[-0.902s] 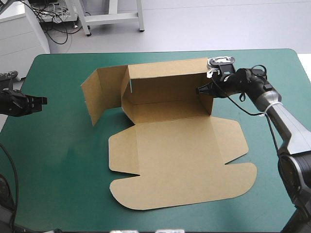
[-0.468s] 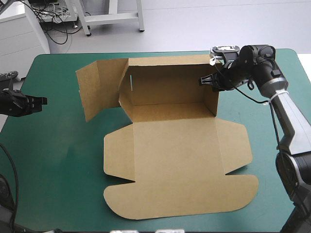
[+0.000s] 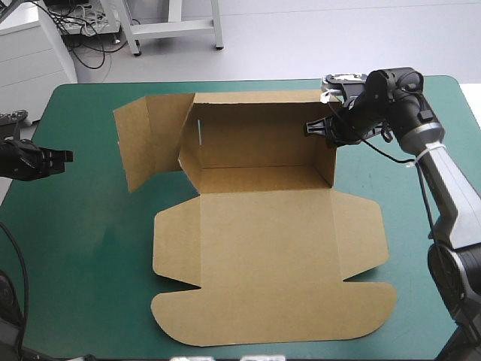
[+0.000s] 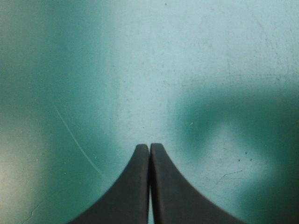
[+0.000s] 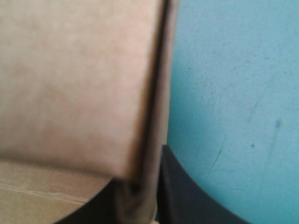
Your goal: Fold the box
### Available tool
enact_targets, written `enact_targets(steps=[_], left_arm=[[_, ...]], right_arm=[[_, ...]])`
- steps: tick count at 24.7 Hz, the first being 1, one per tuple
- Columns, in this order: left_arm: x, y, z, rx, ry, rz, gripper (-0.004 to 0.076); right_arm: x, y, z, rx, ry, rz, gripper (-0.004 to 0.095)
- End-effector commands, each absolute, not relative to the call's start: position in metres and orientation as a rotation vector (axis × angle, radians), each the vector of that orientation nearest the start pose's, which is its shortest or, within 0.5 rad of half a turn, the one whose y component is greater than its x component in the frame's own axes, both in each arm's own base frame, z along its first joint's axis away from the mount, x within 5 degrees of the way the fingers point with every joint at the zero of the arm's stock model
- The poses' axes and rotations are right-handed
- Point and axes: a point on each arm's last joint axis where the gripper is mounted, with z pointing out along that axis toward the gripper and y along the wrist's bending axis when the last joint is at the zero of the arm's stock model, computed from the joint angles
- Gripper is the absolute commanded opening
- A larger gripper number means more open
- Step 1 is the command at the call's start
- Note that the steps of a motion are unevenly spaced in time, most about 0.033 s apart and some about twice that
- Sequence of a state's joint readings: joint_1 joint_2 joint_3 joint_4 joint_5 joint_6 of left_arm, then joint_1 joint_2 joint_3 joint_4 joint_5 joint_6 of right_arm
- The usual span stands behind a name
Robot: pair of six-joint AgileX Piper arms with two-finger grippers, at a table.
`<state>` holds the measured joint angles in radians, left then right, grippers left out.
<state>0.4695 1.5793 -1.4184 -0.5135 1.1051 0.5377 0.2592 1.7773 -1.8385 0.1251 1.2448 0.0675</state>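
– Leftward and toward the table's near edge: that is where the box (image 3: pixel 263 248) has slid since just before. Its back wall stands steeper, and the right side wall has come upright.
– What is moving it?
– It's the right gripper (image 3: pixel 314 128). Its black fingers (image 5: pixel 187 196) are clamped on the top edge of that right wall, with the brown board pinched between them.
– And the left gripper (image 3: pixel 62 156)?
– Pressed together on nothing. It hovers over the bare teal-green cover (image 4: pixel 210 56) near the left edge, well apart from the box.
– So how far along is the fold?
– Early, I'd judge. The back and right walls are up, but the left wall's flap splays outward and the lid panel lies flat toward the near edge. The right wall looks ready for tucking, and the left needs the same. Since the sheet slides when pulled, it may want holding down
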Motion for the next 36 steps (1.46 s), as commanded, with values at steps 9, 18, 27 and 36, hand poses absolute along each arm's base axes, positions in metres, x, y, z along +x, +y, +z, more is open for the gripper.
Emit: enact_targets(steps=[9,18,27,36], left_arm=[[0.305,0.107,0.359,-0.110,2.457,-0.333,-0.0032],[0.306,0.109,0.360,-0.116,2.443,-0.313,-0.0032],[0.306,0.108,0.360,-0.121,2.434,-0.326,-0.0032],[0.307,0.108,0.361,-0.127,2.421,-0.330,-0.0032]], right_arm=[[0.330,0.117,0.393,-0.268,2.627,0.255,-0.0002],[0.315,0.113,0.396,-0.284,2.623,0.264,-0.0002],[0.349,0.119,0.347,-0.318,2.755,0.212,-0.0003],[0.391,0.103,0.314,-0.238,2.807,0.189,-0.0003]])
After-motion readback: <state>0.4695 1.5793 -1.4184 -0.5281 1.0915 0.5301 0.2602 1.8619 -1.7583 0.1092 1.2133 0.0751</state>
